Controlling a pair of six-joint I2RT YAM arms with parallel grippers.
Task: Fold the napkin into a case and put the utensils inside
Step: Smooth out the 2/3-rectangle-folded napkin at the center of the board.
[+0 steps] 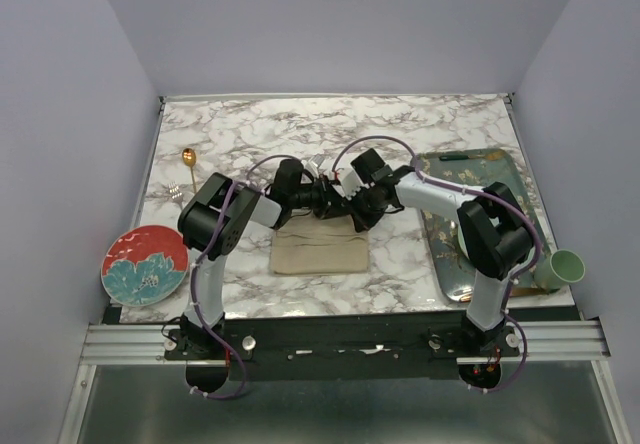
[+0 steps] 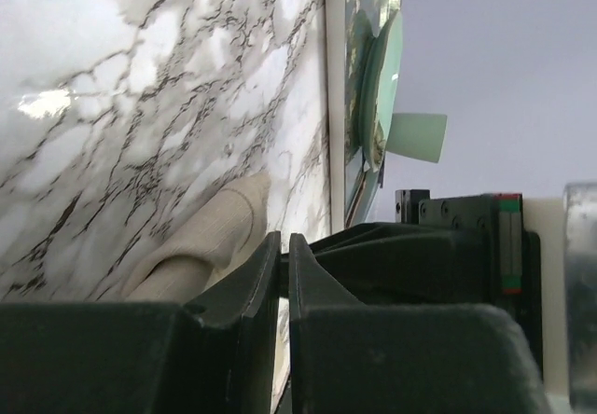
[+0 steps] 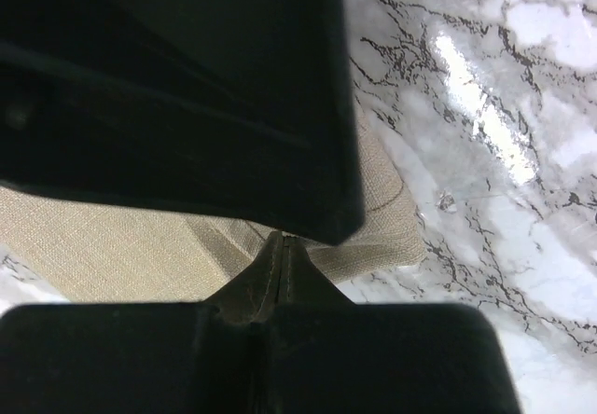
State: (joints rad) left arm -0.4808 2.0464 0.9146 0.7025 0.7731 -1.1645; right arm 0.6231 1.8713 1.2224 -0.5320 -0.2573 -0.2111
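The red plate [image 1: 128,247] sits nearest, left of the napkin [image 1: 320,249], which lies folded into a flat oblong. At the napkin's far edge the two arms meet. The right gripper [image 3: 283,246] has its fingers pressed together at the cloth's edge. The left gripper [image 2: 284,246] shows only a thin slit, and whether cloth sits in it cannot be told. Beyond the napkin, far left, lies the gold spoon [image 1: 189,160].
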